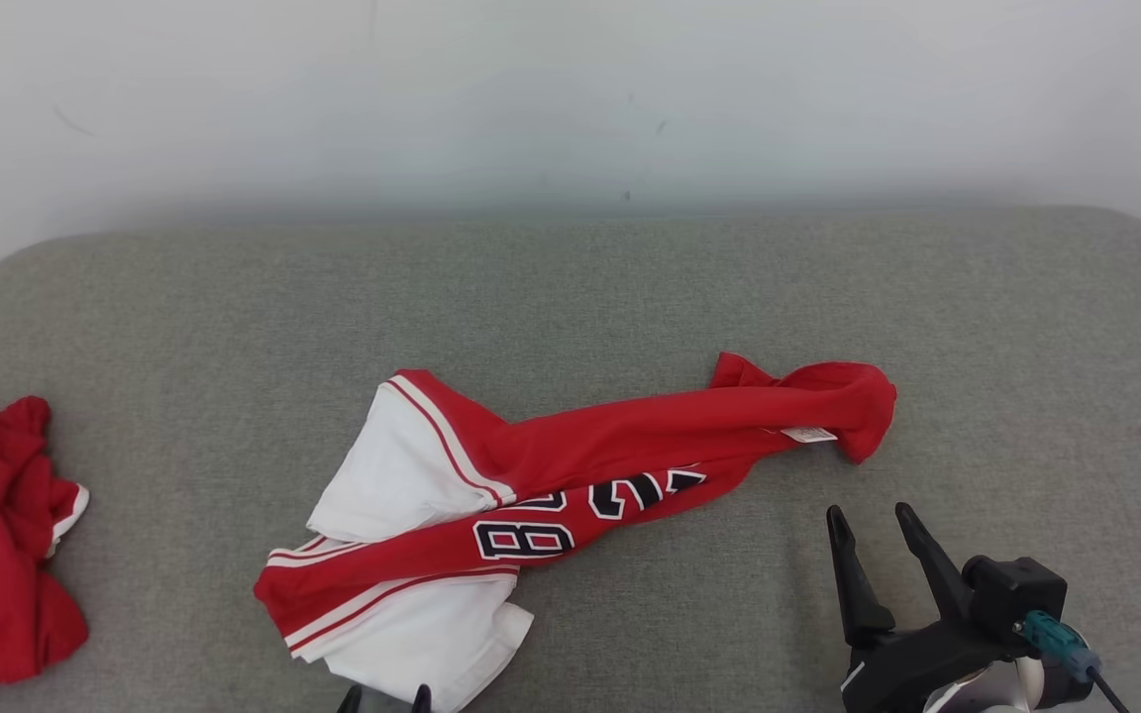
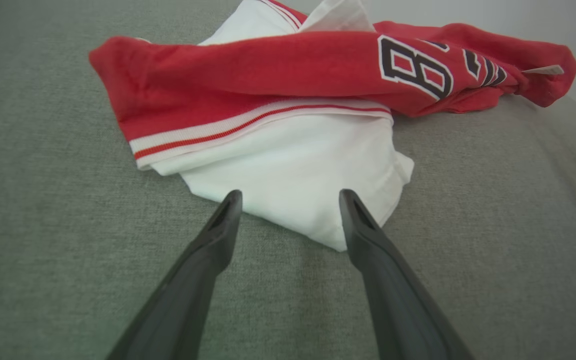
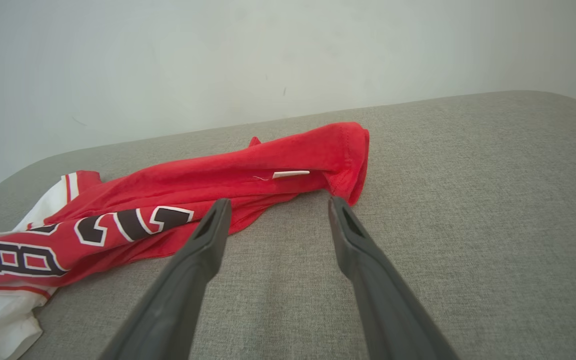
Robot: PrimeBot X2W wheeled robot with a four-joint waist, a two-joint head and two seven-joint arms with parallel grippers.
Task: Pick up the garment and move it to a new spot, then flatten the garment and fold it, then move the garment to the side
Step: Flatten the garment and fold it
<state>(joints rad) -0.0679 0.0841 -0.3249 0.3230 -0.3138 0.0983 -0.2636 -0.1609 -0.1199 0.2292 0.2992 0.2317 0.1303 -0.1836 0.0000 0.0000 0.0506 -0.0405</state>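
- Garment (image 1: pixel 570 465): centre of cushion (image 1: pixel 828 297), bunched long, 8 to 2 o'clock; not yet flat.
- Left pincer (image 2: pixel 290 200): spread, empty, at white hem (image 2: pixel 288 165), 7 o'clock end.
- Right pincer (image 1: pixel 868 511): spread, empty, near 2 o'clock end; likely posed for stretching.

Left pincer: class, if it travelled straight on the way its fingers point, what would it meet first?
Probably the white corner of the red-and-white jersey, lying just beyond the fingertips of the left pincer, though its height is unclear.
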